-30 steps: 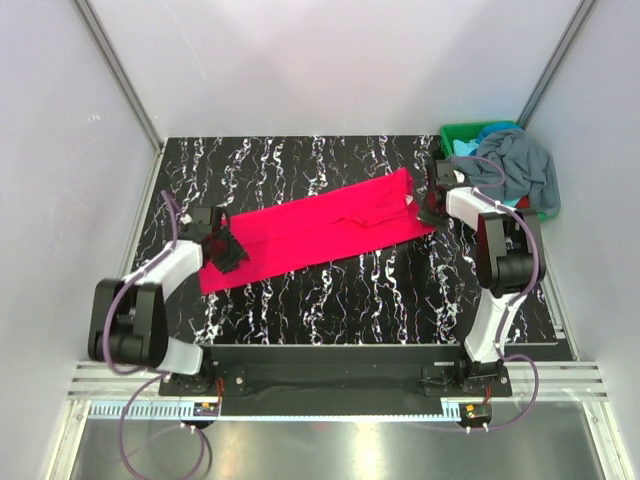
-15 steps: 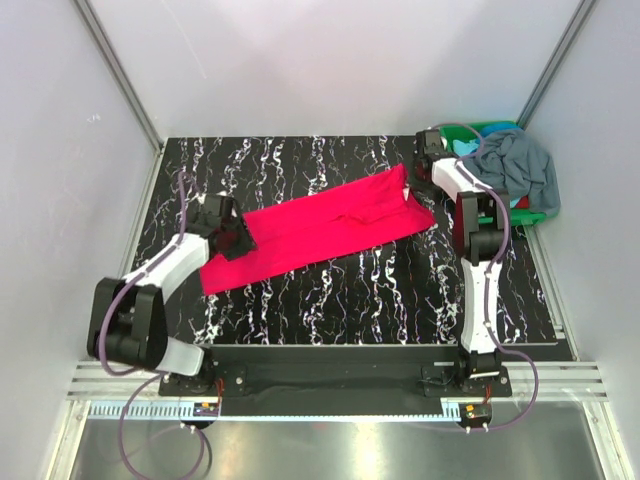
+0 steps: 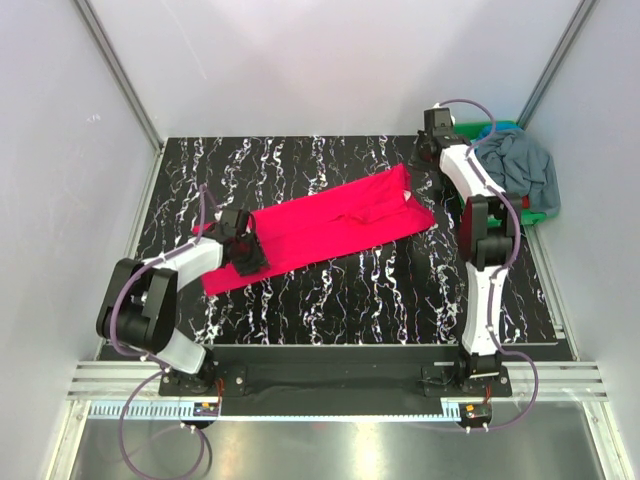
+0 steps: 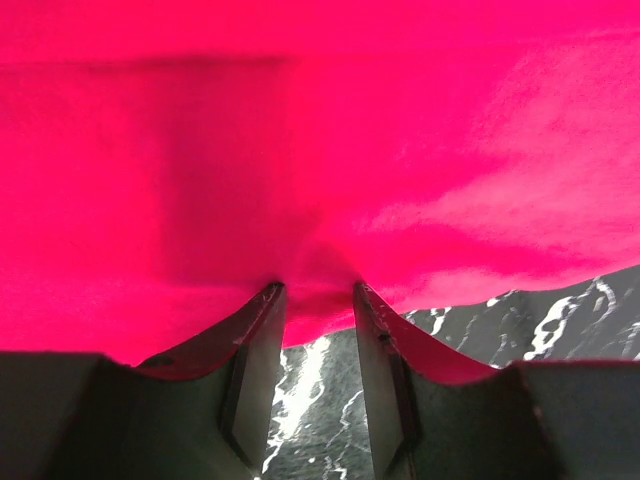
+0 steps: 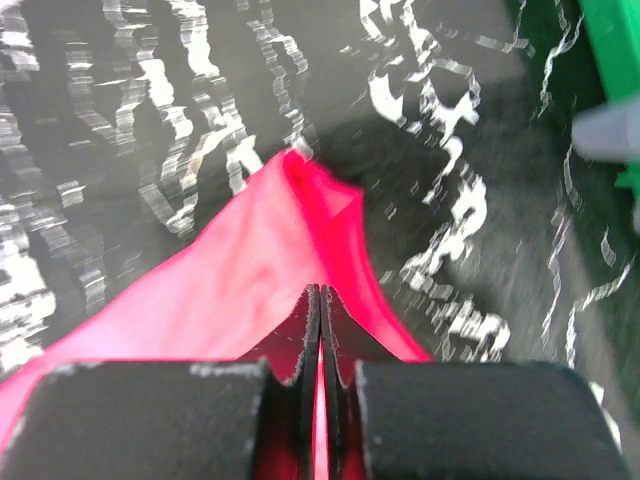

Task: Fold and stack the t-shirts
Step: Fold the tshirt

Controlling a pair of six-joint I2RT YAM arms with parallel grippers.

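The magenta t-shirt (image 3: pixel 330 225) lies folded into a long strip, slanting across the black marbled table (image 3: pixel 400 290). My left gripper (image 3: pixel 245 255) sits at its near-left end. In the left wrist view its fingertips (image 4: pixel 320 290) are apart over the edge of the magenta cloth (image 4: pixel 330 130). My right gripper (image 3: pixel 433 148) is raised above the shirt's far-right corner. Its fingers (image 5: pixel 321 290) are pressed together, and I see no cloth clamped between them; the corner (image 5: pixel 290 230) lies below. The slate grey-blue t-shirt (image 3: pixel 522 165) is heaped on the green bin (image 3: pixel 497 127). I cannot pick out the light teal shirt.
The green bin stands at the far-right table corner and shows at the right edge of the right wrist view (image 5: pixel 612 45). White walls with metal posts (image 3: pixel 118 75) enclose the table. The right arm's elbow (image 3: pixel 488 232) stands beside the shirt's right end.
My right gripper has left the shirt's right edge and moved up and toward the far side. My left gripper has shifted to the right along the shirt's left end.
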